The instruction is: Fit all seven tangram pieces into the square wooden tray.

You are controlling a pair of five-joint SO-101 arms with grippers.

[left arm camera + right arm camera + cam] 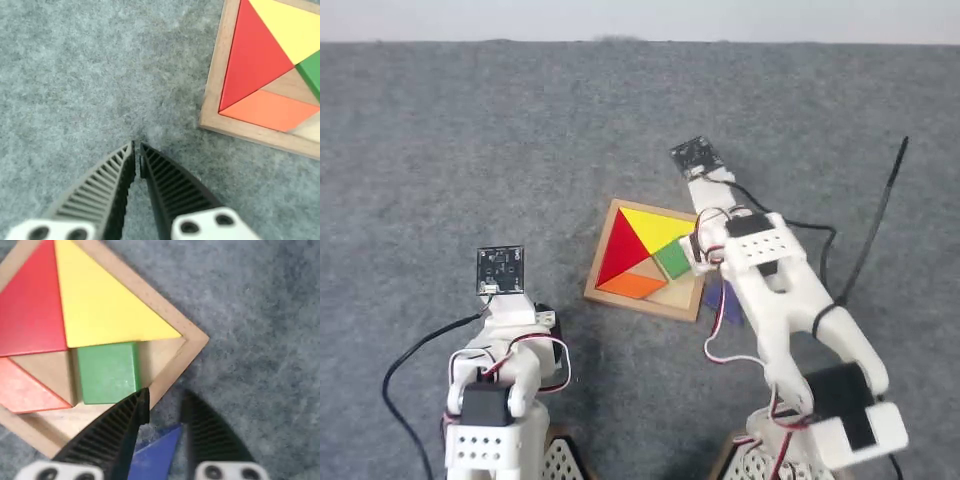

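the grey counter point(470, 130) carries the square wooden tray point(593, 278), which sits turned a little between the two arms. four pieces lie inside it: the large yellow triangle point(655, 228) and large red triangle point(620, 250) side by side, the orange piece point(632, 285) along one edge, and the small green square point(672, 260) under the yellow. bare wood shows between the red triangle, orange piece and green square, and along the rim by the green square.

the right pincer point(165, 400) hangs over the tray's rim just beside the green square. its jaws stand narrowly apart with nothing between them. a blue piece point(152, 455) lies on the counter below, outside the tray. the left pincer point(137, 146) is closed on nothing, low over the counter near a tray corner.

the step in hand seems to be adjusting the green square. next the right pincer likely moves over it.
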